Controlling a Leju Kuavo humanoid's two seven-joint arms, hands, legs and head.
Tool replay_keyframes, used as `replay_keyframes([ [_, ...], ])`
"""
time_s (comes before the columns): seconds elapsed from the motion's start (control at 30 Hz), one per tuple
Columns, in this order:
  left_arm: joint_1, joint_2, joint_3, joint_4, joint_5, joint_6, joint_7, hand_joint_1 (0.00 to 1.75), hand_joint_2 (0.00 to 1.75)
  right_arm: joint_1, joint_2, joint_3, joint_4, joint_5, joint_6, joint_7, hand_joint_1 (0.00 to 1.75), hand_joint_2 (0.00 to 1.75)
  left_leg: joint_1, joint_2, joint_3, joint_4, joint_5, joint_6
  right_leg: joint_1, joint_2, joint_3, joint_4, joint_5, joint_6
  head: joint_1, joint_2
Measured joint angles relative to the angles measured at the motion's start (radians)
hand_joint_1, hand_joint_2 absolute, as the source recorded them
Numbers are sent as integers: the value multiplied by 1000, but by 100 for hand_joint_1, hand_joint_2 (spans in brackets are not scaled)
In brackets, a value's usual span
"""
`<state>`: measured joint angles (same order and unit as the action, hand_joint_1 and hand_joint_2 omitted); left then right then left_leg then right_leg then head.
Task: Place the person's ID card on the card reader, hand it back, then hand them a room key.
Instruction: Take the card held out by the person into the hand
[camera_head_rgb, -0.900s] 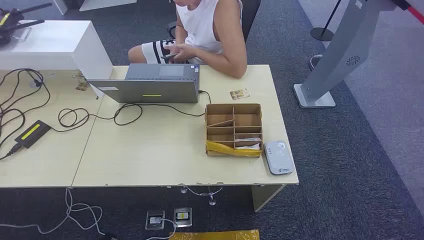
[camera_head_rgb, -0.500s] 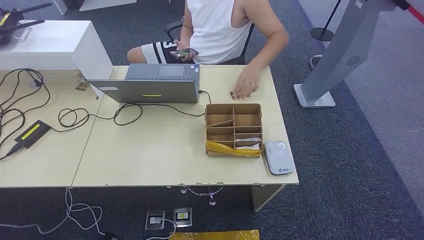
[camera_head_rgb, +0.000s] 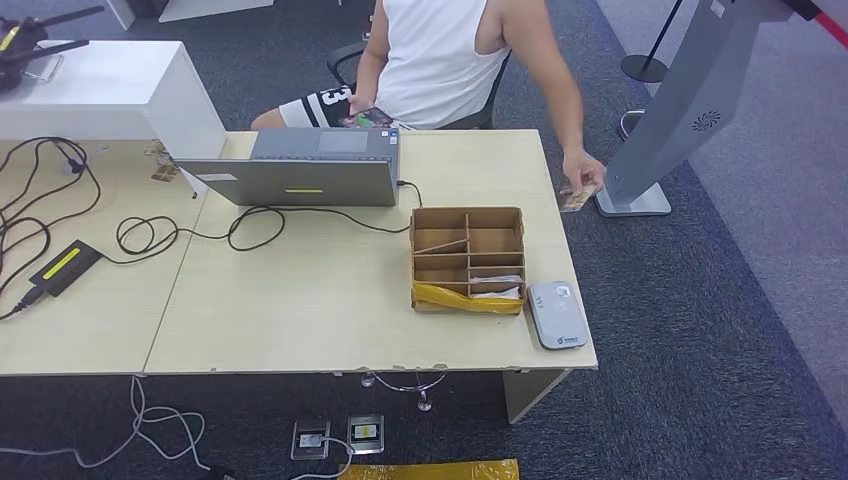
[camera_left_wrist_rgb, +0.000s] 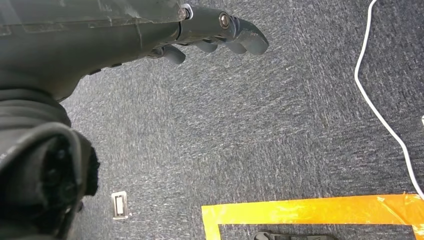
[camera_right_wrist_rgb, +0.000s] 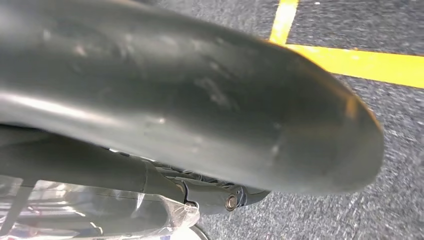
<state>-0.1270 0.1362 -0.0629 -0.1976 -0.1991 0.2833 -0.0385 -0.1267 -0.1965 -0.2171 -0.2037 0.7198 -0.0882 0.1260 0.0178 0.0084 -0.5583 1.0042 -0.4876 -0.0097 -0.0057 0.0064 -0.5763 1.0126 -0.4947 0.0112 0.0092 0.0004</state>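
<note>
Holding the ID card (camera_head_rgb: 574, 197) just past the far right edge of the worktop (camera_head_rgb: 300, 310), the person's hand (camera_head_rgb: 585, 178) reaches out beside the base of a grey stand (camera_head_rgb: 632, 195); the person (camera_head_rgb: 440, 60) sits on the far side behind an open laptop (camera_head_rgb: 300, 170); the card reader (camera_head_rgb: 557, 314) lies flat at the near right corner of the worktop, just beside a cardboard divider box (camera_head_rgb: 467, 258) with yellow tape along its near wall and light cards in a near compartment; the left hand (camera_left_wrist_rgb: 220, 35) hangs over dark carpet with its fingers loosely curled and apart, holding nothing; the right hand (camera_right_wrist_rgb: 235, 200) is mostly hidden behind its own arm cover, so I cannot tell how its fingers lie; a black cable (camera_head_rgb: 200, 232) loops across the worktop from the laptop
</note>
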Motion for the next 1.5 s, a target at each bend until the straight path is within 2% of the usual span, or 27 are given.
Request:
replay_keyframes([
  [0.13, 0, 0, 0, 0, 0, 0, 0, 0, 0, -16, -6, -23, 0, -129, -42, -17, 0, 0, 0, 0, 0, 0, 0, 0, 0, 0, 0, 0, 0, 0, 0, 0],
  [0.27, 0, 1, 0, 0, 1, -1, 0, 0, 0, -74, -45, -95, -1, -283, -110, -79, 0, 175, -1, 0, 0, 0, 1, 1, -1, 0, 0, 0, 1, 1, 0, 0],
  [0.4, 0, 3, 0, 0, 3, 0, 0, 0, 0, -182, -138, -153, -21, -311, -169, -130, 0, 175, -5, 0, 0, 0, 3, 4, -5, 0, 0, 0, 3, 3, 0, 0],
  [0.53, 0, 4, 0, 0, 3, -1, -1, 0, 0, -291, -246, -183, -42, -314, -174, -135, 0, 175, -6, -2, 0, 1, 4, 6, -6, -4, 0, 0, 3, 4, 0, 0],
  [0.67, 2, 3, 0, 0, 0, -1, -4, 0, 0, -385, -317, -194, -68, -322, -180, -187, 0, 175, -9, -5, -4, 1, 5, 7, -10, -6, -2, 2, 4, 6, -1, 0],
  [0.8, 1, 3, 0, 0, -7, -1, -12, 0, 0, -617, -417, -171, -113, -274, -128, -231, 0, 175, -17, -4, -7, 0, 7, 10, -17, -5, -8, 8, 5, 6, -1, 0],
  [0.87, 1, 2, 0, 0, -11, -1, -19, 0, 0, -747, -441, -131, -139, -234, -110, -261, 0, 175, -16, -4, -7, 0, 8, 11, -16, -6, -8, 8, 5, 7, 0, 0],
  [0.97, 0, -2, 0, 0, -15, -1, -33, 0, 0, -884, -442, -48, -180, -184, -114, -304, 0, 175, -15, -8, -7, 1, 11, 11, -15, -10, -8, 8, 5, 7, 0, 0],
  [1.1, 0, -4, -2, 0, -21, -4, -49, 0, 0, -989, -419, 75, -224, -130, -132, -349, 0, 175, -13, -13, -9, 1, 12, 10, -13, -15, -8, 9, 5, 7, 0, 0],
  [1.33, -5, -6, -10, 0, -39, -20, -54, 0, 0, -1055, -359, 264, -273, -52, -149, -381, 0, 175, -13, -12, -9, 0, 12, 10, -13, -14, -8, 9, 5, 7, 0, 0],
  [1.5, -27, -6, -23, 0, -53, -33, -48, 0, 0, -1089, -287, 413, -282, 55, -177, -390, 0, 175, -12, -12, -9, 0, 13, 9, -12, -14, -8, 9, 5, 7, -1, 0],
])
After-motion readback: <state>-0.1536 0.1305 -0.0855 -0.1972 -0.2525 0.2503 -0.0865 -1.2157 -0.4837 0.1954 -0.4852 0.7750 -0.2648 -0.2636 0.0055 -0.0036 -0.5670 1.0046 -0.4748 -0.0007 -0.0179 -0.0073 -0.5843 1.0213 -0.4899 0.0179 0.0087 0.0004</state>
